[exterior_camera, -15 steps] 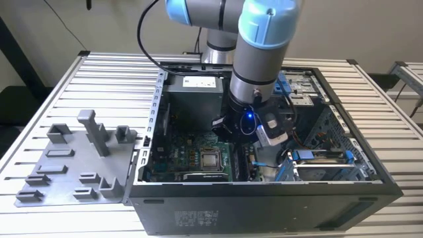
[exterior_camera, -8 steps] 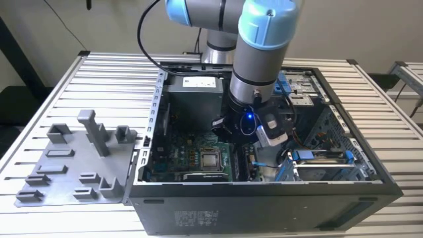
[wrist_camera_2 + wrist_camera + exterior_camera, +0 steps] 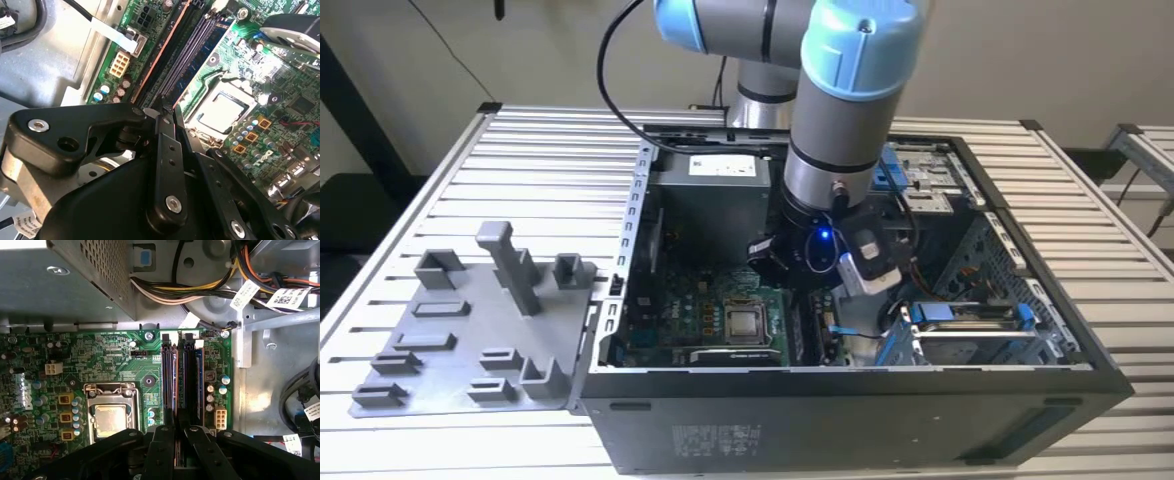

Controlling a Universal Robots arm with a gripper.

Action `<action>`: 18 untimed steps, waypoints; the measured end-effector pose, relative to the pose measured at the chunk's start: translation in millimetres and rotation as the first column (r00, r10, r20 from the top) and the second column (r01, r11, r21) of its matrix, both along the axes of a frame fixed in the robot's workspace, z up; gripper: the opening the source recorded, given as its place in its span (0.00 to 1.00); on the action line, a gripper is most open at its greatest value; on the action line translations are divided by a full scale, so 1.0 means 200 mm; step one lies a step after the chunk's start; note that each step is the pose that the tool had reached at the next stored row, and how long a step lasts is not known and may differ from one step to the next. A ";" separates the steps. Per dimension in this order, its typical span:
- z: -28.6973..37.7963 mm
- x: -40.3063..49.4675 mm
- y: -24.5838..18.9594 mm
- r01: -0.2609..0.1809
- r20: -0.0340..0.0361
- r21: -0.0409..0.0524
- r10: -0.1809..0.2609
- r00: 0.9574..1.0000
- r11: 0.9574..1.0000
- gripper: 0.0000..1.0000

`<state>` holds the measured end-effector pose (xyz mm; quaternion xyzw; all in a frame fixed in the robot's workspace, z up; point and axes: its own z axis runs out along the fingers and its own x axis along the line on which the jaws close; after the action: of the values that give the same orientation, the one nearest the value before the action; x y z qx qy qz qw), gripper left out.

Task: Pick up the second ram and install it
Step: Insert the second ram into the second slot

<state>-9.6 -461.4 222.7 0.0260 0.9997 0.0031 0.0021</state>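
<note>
My gripper (image 3: 803, 292) is down inside the open computer case, over the memory slots beside the processor socket (image 3: 747, 322). In both wrist views its two black fingers stand close together at the near end of the slot rows, gripper (image 3: 179, 429) (image 3: 169, 107). Between them runs a thin dark stick seen edge-on, the second ram (image 3: 183, 385) (image 3: 189, 55). It stands upright along a slot on the green motherboard (image 3: 115, 360), and the fingers are shut on it. Another dark strip (image 3: 167, 385) stands in the neighbouring slot.
A grey holder plate (image 3: 454, 345) with grey blocks lies on the slatted table at the exterior view's left. The power supply box (image 3: 50, 280) and bundled cables (image 3: 200, 287) sit beyond the far slot ends. Case walls (image 3: 854, 420) and a drive cage (image 3: 974, 330) close in around the arm.
</note>
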 end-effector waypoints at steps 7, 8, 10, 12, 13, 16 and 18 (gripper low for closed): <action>0.000 0.000 0.000 -0.026 0.002 0.000 0.026 1.000 1.000 0.14; 0.000 0.001 0.000 -0.029 0.002 0.000 0.029 1.000 1.000 0.14; 0.000 0.003 0.000 -0.039 0.002 0.000 0.039 0.999 0.999 0.14; 0.000 0.005 0.000 -0.047 0.002 0.000 0.047 0.999 0.999 0.14; -0.001 0.005 0.000 -0.048 0.002 -0.001 0.048 0.999 0.999 0.14; -0.004 0.005 0.000 -0.048 0.002 0.000 0.048 0.999 0.999 0.14; -0.007 0.005 0.000 -0.048 0.002 0.000 0.048 0.999 0.999 0.14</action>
<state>-8.5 -461.4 221.3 0.0019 1.0000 0.0031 0.0030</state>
